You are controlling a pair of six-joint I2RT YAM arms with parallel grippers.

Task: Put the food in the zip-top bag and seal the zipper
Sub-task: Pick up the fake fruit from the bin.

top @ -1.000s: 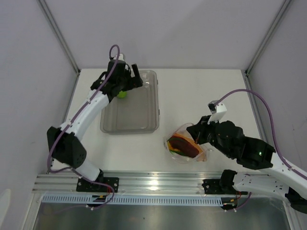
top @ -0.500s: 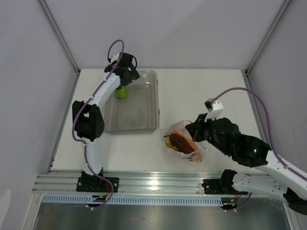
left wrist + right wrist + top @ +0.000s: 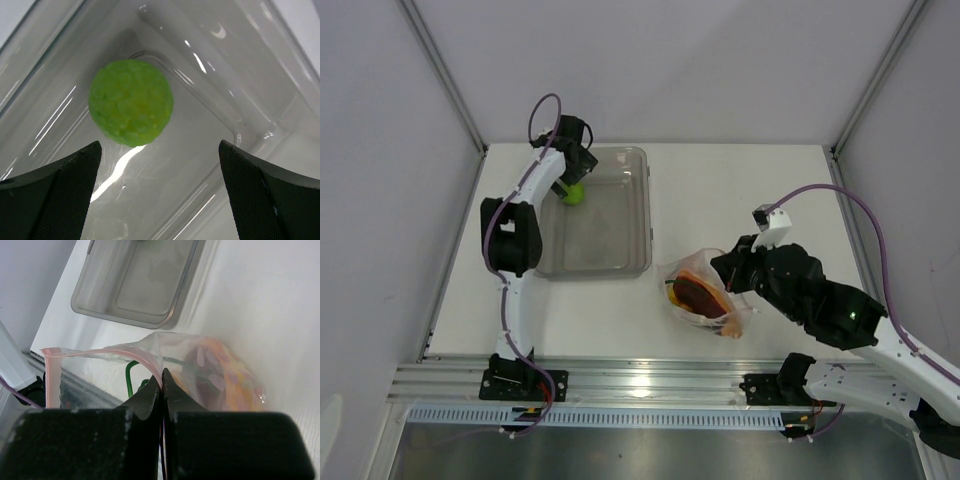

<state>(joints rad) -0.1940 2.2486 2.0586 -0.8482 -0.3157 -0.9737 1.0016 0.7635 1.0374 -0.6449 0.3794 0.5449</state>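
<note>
Left arm: the left fingers [image 3: 55, 200] are spread wide and hold nothing. They hover over the far left corner of the rigid clear grey rectangular bin [image 3: 610, 240]. The round green toy lime [image 3: 131, 102] lies on the bin floor in that corner, ahead of the open fingers and touched by neither.

Right arm: the right fingers [image 3: 146, 402] are pressed fully together on the small transparent soft plastic zip-top bag [image 3: 705, 295], pinching it at its mouth edge. The thin pink-red zipper strip [image 3: 100, 352] runs from the pinch point out to the bag's left corner and then turns down. The mouth looks parted rather than sealed, though the wrist view is too close to settle this.

Bag position: on the white worktop [image 3: 740, 190], just beside the bin's near right corner and apart from it.

Bag contents: a long dark-red and tan toy slice [image 3: 698, 293] is uppermost. A thin green toy stalk [image 3: 129, 377] shows through the plastic. Orange and yellow toy pieces [image 3: 235, 385] lie towards the bag's bottom, blurred by the film.
</note>
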